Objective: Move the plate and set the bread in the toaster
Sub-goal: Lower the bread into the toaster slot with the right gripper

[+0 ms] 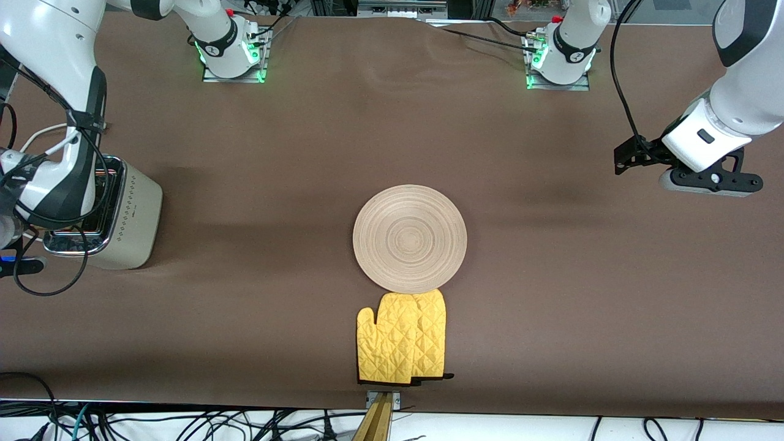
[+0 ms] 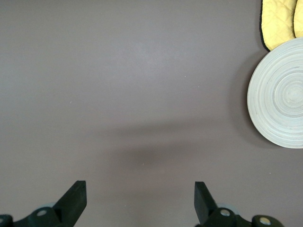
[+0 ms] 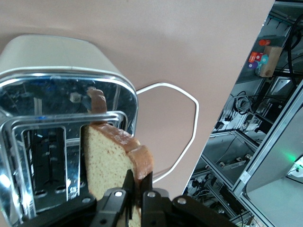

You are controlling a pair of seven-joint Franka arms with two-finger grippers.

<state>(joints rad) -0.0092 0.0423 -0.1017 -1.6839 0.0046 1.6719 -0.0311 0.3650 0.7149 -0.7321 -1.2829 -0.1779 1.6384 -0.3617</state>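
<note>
The cream toaster stands at the right arm's end of the table, its chrome top partly hidden in the front view by the right arm. My right gripper is shut on the crust edge of the bread. It holds the slice upright just over the toaster's top, in line with one slot. The round wooden plate lies bare at the table's middle. My left gripper hangs open over bare cloth toward the left arm's end, with nothing between its fingers. The plate shows off to one side in the left wrist view.
Yellow quilted oven mitts lie nearer the front camera than the plate, touching its rim. They are close to the table's front edge. The toaster's white cord loops on the brown cloth beside it.
</note>
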